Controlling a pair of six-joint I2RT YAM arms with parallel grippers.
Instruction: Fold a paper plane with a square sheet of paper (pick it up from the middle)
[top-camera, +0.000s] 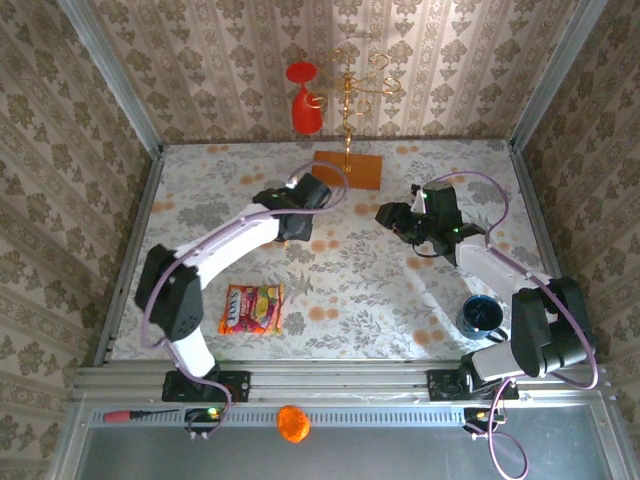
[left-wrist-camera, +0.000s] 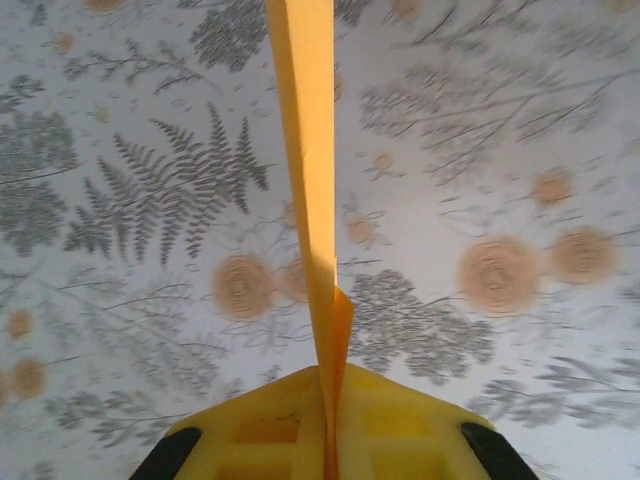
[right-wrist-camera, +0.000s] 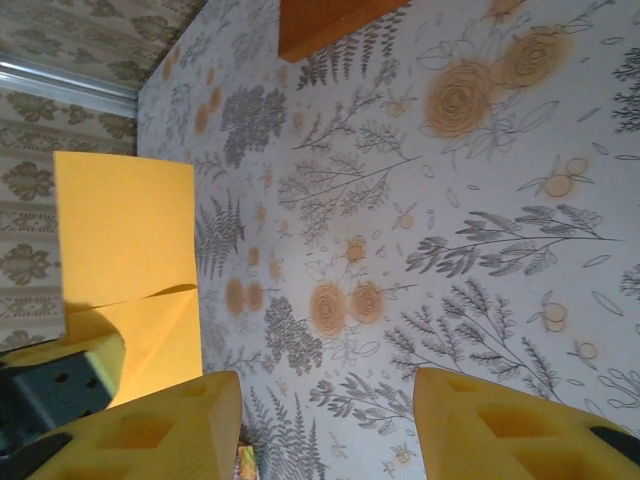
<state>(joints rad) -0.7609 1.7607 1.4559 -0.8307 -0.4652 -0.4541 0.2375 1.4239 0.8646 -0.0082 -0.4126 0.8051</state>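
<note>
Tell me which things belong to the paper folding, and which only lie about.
Belongs to the job: thin yellow-orange sheet of paper, clamped in the left gripper; open right gripper.
Lying about: colourful printed snack packet; dark blue mug; red wine glass; brownish-orange rectangular board.

- Walls (top-camera: 250, 60): beige damask wallpaper on three sides, with grey metal corner posts (top-camera: 112, 75).
- Table (top-camera: 380, 290): white cloth printed with grey ferns and orange flowers.
- Grey metal rail (top-camera: 340, 378) along the near edge.
</note>
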